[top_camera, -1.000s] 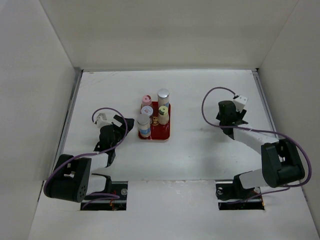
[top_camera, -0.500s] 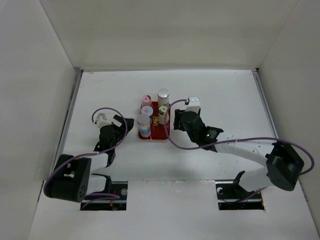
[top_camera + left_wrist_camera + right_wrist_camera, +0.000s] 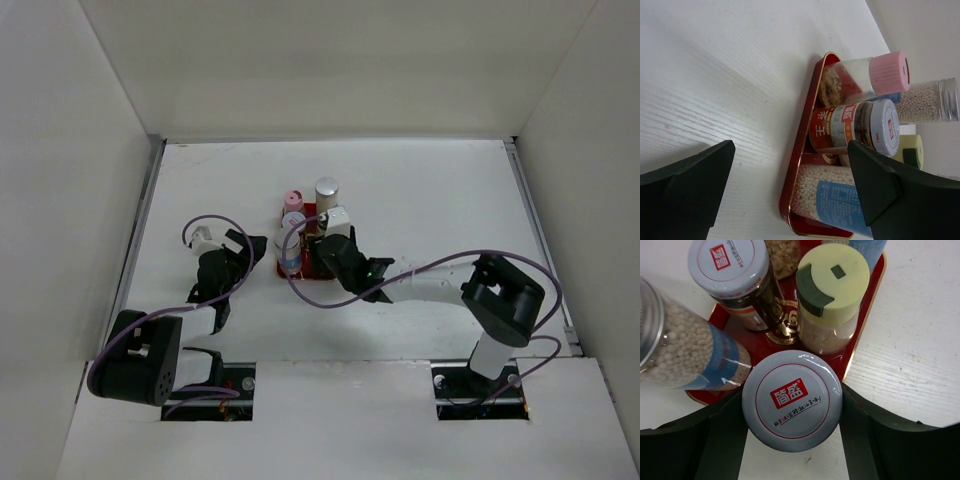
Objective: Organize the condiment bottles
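Several condiment bottles stand in the red tray (image 3: 331, 268). The top view shows a pink cap (image 3: 293, 199), a silver cap (image 3: 327, 189) and a grey cap (image 3: 294, 221). My right gripper (image 3: 792, 407) is shut on a bottle with a grey-white cap and red logo (image 3: 792, 387), held upright at the tray's near corner beside the yellow-green-capped bottle (image 3: 832, 285). Its base is hidden. My left gripper (image 3: 790, 165) is open and empty, just left of the tray (image 3: 799, 150), facing the blue-labelled bottle (image 3: 840, 200).
The right arm (image 3: 430, 288) stretches across the table from its base to the tray. White walls enclose the table on three sides. Purple cables loop over both arms. The left gripper (image 3: 240, 258) rests close to the tray's left edge.
My right arm has swung left from the right side of the table to over the tray's near right corner. The left arm has not moved.
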You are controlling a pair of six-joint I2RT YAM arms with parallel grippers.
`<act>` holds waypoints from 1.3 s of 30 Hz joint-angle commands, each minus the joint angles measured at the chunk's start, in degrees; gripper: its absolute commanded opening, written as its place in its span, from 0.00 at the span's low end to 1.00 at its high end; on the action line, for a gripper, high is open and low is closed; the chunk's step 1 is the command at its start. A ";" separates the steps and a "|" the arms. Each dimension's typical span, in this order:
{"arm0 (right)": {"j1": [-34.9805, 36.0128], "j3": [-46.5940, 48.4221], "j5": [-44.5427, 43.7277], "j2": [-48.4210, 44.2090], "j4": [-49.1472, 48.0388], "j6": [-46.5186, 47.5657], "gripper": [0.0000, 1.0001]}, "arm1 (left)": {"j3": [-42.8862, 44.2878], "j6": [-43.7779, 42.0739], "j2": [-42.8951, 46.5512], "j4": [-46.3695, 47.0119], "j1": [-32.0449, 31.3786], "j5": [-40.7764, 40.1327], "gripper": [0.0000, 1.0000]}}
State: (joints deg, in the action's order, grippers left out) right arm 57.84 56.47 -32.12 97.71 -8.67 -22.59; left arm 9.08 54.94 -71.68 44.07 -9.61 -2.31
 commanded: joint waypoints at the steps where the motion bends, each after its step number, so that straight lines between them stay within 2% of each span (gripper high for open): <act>1: 0.56 3.74 -2.33 0.37 -10.75 1.49 0.60 | 0.94 0.26 0.75 2.95 0.34 0.64 1.00; 5: 1.26 3.39 -3.65 2.13 -11.02 1.93 0.65 | 0.85 0.17 0.67 2.95 0.51 0.28 1.00; 9: 2.22 2.77 -3.74 1.96 -10.76 2.46 0.80 | 0.68 0.00 1.72 2.95 0.34 -0.15 1.00; 12: 2.75 1.11 -3.74 -1.54 -10.49 2.46 0.87 | 0.59 -0.09 1.98 2.51 0.51 -0.94 1.00; 16: 2.75 -2.66 -4.26 -8.57 -10.93 3.34 0.91 | 0.41 -0.27 3.03 2.07 0.60 -1.12 1.00; 17: 2.75 -4.16 -4.96 -10.94 -11.02 3.25 1.00 | 0.32 -0.44 3.21 1.89 0.77 -1.56 1.00; 20: 1.97 -9.51 -7.68 -18.06 -11.37 2.64 1.00 | 0.23 -0.71 3.56 0.76 1.74 -2.00 1.00; 26: -6.37 -25.06 -13.94 -33.18 -17.25 -2.27 1.00 | 1.20 -1.32 3.48 -1.97 3.06 -3.67 1.00; 31: -15.78 -35.63 -8.06 -38.65 -23.23 -8.96 1.00 | 1.81 -1.59 2.42 -2.94 4.73 -3.93 1.00; 35: -22.02 -36.17 0.19 -38.21 -22.63 -9.75 1.00 | 2.34 -1.59 1.81 -3.56 5.52 -3.93 1.00; 39: -24.22 -36.95 1.97 -38.04 -23.41 -10.28 1.00 | 2.78 -1.59 0.93 -3.21 5.52 -3.85 1.00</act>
State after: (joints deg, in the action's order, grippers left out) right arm 34.63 19.55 -34.02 59.99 -27.27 -30.98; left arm 9.54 54.19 -70.15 39.24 -4.51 -5.67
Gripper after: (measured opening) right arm 0.999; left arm 0.997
